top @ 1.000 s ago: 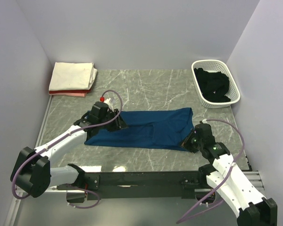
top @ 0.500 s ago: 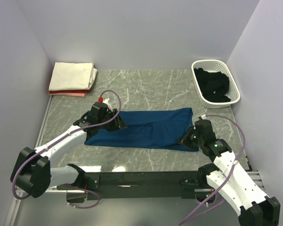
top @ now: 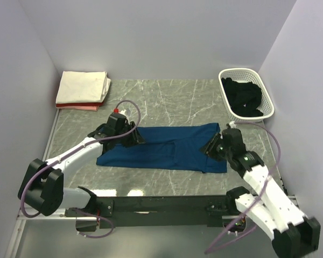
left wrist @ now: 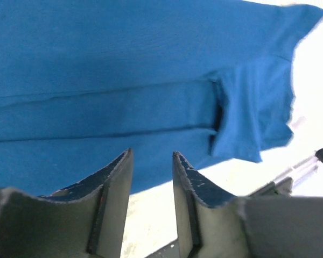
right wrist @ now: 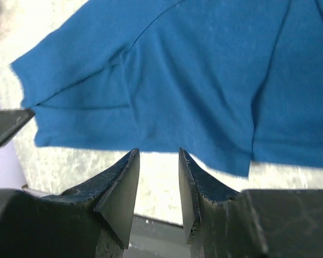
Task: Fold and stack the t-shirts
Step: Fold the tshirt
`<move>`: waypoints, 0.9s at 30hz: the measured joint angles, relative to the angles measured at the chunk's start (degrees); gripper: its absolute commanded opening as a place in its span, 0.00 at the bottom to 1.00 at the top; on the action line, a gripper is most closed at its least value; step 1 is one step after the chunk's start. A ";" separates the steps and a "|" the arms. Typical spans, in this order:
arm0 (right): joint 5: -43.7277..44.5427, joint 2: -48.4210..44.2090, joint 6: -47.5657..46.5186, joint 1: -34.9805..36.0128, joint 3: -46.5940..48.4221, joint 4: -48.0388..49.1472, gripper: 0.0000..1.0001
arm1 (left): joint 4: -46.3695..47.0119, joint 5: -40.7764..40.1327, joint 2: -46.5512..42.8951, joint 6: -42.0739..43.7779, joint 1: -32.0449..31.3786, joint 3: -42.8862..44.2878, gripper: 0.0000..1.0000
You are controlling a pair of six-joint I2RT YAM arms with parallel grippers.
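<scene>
A navy blue t-shirt [top: 167, 148] lies flat in a long folded band across the middle of the table. My left gripper [top: 133, 137] hovers at the shirt's far left corner, jaws open and empty; in the left wrist view the left gripper's fingertips sit just inside the edge of the blue cloth [left wrist: 124, 64]. My right gripper [top: 211, 146] hangs over the shirt's right end, open, nothing held; in the right wrist view the right gripper [right wrist: 159, 153] frames bare table below the blue cloth [right wrist: 194, 70]. A cream-white folded shirt [top: 83, 86] rests on a pink-red one [top: 75, 106] at the far left.
A white lattice basket [top: 224, 85] stands at the far right against the wall, holding a crumpled black shirt [top: 245, 98]. Walls close in the table on the left, back and right. The arms' mounting rail [top: 161, 204] runs along the near edge.
The right gripper has opened, let go of the blue shirt's near right corner and moved away from the near edge over the shirt's right end. The left gripper has barely shifted.
</scene>
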 measured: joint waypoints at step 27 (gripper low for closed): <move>3.74 51.52 -3.02 0.22 15.37 23.52 0.42 | 4.44 -19.56 2.29 -11.82 0.09 -12.87 0.29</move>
